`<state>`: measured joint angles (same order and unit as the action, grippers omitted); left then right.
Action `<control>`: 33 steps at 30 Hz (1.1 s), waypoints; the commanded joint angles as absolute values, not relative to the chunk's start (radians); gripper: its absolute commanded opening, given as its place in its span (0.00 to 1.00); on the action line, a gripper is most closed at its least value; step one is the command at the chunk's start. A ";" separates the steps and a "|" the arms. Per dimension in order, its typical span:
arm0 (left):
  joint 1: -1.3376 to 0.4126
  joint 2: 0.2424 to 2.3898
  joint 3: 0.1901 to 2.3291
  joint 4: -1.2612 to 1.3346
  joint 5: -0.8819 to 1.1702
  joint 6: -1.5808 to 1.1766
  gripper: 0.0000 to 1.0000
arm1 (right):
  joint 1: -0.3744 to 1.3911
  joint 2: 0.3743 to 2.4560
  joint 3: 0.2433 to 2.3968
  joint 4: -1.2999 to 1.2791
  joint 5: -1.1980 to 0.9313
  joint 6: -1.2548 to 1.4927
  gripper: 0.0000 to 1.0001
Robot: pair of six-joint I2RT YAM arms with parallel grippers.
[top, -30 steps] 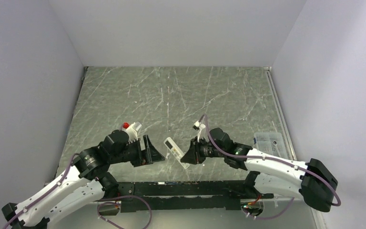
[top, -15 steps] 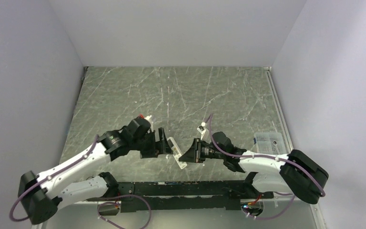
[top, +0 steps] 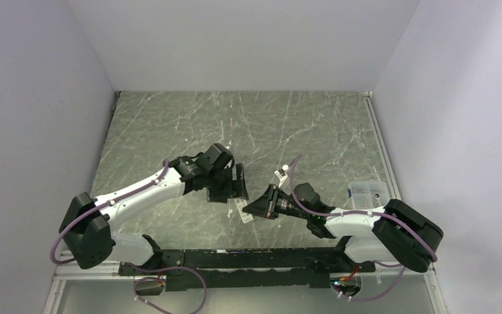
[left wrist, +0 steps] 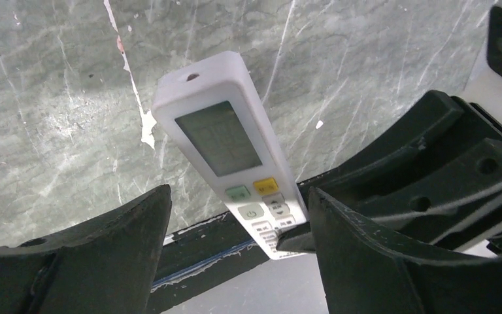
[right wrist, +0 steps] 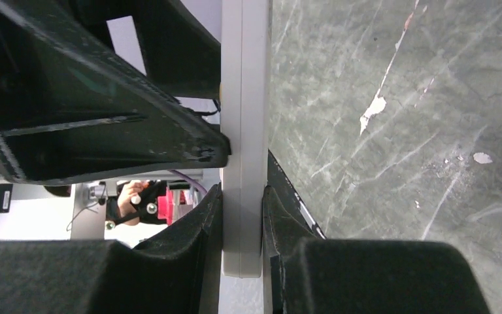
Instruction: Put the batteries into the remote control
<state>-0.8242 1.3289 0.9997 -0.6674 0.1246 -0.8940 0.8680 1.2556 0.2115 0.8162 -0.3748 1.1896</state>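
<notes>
From above, the slim white plastic remote control (top: 244, 216) is mostly hidden between the left claw (top: 236, 192) and right claw (top: 255, 209), over the grey marbled bench (top: 301, 131). Left wrist: the left claw gapes wide astride its button face (lower end partly covered by the right claw). Right wrist: the right claw pinches its edge-on body.
</notes>
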 commanded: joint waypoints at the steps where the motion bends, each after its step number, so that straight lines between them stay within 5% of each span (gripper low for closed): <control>1: -0.827 1.359 1.060 -0.681 0.095 -0.875 0.81 | 0.867 1.257 0.208 0.952 -0.327 1.212 0.00; 15: -0.826 1.389 1.084 -0.670 0.078 -0.890 0.64 | 0.868 1.250 0.181 0.974 -0.262 1.227 0.00; 33: -0.825 1.446 1.101 -0.643 0.088 -0.927 0.56 | 0.906 1.213 0.170 0.972 -0.158 1.203 0.00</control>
